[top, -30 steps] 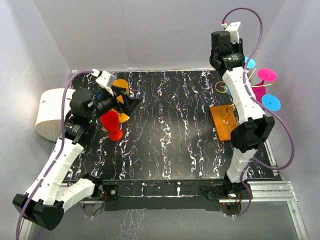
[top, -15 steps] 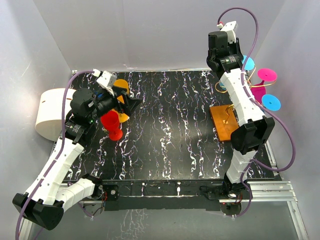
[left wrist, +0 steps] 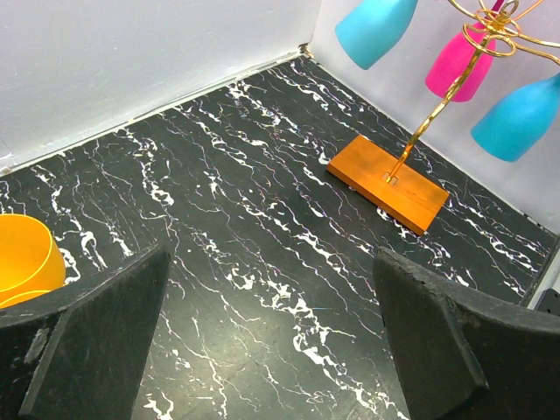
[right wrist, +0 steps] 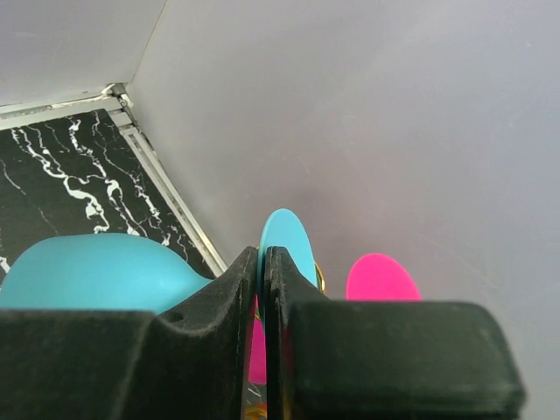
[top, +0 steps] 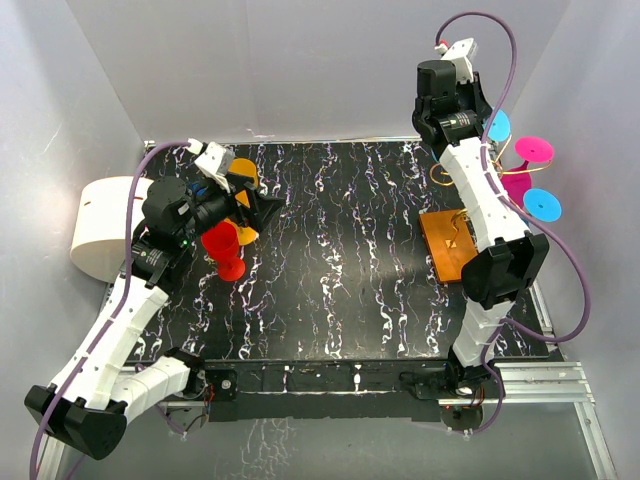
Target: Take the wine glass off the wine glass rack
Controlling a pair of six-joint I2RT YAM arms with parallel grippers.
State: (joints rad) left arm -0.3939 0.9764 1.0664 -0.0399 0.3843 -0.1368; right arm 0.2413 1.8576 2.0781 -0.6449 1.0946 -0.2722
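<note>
Clenched almost flat, the right claw (right wrist: 264,258) leaves only a thin slit between its black fingers and grips the cyan plastic wine glass (right wrist: 96,271) at the stem. The fingers hide the stem itself. That glass hangs upside down: in the right wrist view its bowl bulges at 8 o'clock from the fingertips and its round foot stands just beyond them at 12 o'clock.

It hangs from the wine glass rack (left wrist: 389,179), a flat orange rectangular base with a thin gold wire stem that curls into hooks at the top. The rack stands at the 3 o'clock side of the black, white-veined marble-look bench (top: 340,260), and the gripped glass is at its far side, toward 1 o'clock from the base. A pink wine glass (left wrist: 459,61) and a second cyan wine glass (left wrist: 521,118) hang upside down from the same hooks.

Well apart, at the bench's 9 o'clock side, the left claw (left wrist: 271,254) is spread wide and holds nothing. An orange cup-shaped glass (left wrist: 22,258) sits just beside its left finger, and a red wine glass (top: 225,248) stands on the bench below that arm's wrist.
</note>
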